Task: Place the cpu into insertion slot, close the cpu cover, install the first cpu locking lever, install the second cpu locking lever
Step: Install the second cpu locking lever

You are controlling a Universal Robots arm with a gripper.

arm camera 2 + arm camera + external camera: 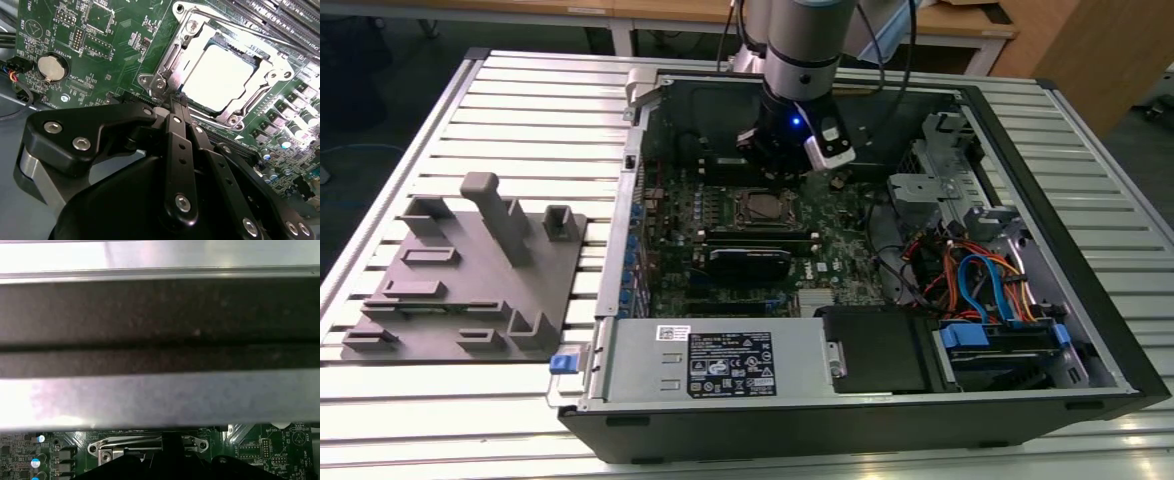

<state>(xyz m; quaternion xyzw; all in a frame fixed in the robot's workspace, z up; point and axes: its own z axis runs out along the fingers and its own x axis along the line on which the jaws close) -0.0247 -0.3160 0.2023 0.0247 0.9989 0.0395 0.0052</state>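
A ribbed aluminium workbench [494, 100] carries an open black tower computer case [1067, 300], with a grey moulded fixture tray [454, 270] lying just beside it toward the exterior view's left. Inside, on the green motherboard [120, 45], the small square silver-grey cpu [222, 77] already sits in the square metal-rimmed insertion slot [165, 75], and the thin silvery cpu cover [277, 67] frames it and looks to be down flat around the chip (I judge this from the second wrist view). The black linkage gripper [179, 102] hangs right at the socket's far edge, its fingers drawn together into one narrow point, apparently with nothing between them. I judge the work to be at the locking levers: the tip lies beside a thin wire lever [167, 92] at the socket's corner, though contact is unclear. To do this well, the closed tip should bear squarely on the lever, push it down and tuck it sideways under its retaining hook, keeping clear of the round coin battery [52, 68] and the small board components nearby.
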